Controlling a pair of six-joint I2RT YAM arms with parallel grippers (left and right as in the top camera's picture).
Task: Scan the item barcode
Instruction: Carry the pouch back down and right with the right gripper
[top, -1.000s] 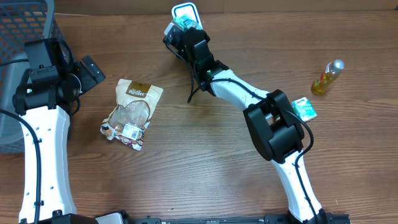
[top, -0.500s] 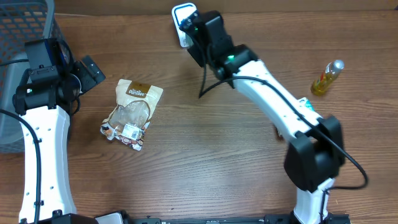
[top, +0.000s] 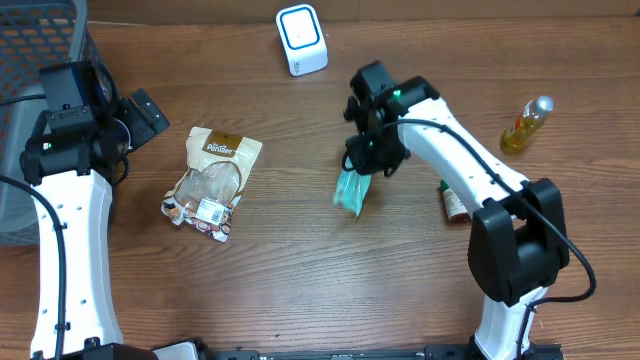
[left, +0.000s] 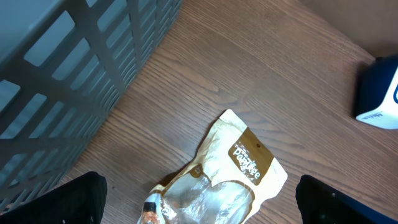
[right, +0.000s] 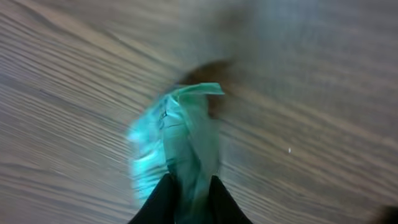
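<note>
Fingers of my right gripper (top: 372, 163) pinch the top edge of a teal packet (top: 351, 191), the item to be scanned. Seen from overhead, it hangs nearer my base than the barcode scanner (top: 301, 38), a little to that scanner's right and well apart from it. I judge the edge hold is meant to keep the packet's flat faces uncovered, so a barcode can be turned toward the scanner's blue-ringed window. My left gripper (top: 138, 128) waits far to the scanner's left with its jaws spread wide and nothing in them, beside the grey basket (top: 30, 150). A snack pouch (top: 212, 183) lies flat between that gripper and the scanner, with its brown label toward the scanner's row and a white sticker at its near end. Far to the scanner's right a bottle of yellow liquid (top: 526, 124) lies on the table (top: 300, 280).

My left wrist camera looks down on the pouch. Its brown label carries white script that I cannot read with confidence. The scanner's side shows at the frame's edge, and the word printed there is too small to read.

My right wrist view is blurred. My two dark fingertips (right: 158, 198) are clenched on the crumpled teal film, with wood grain behind it. No print or barcode can be made out on the packet.
</note>
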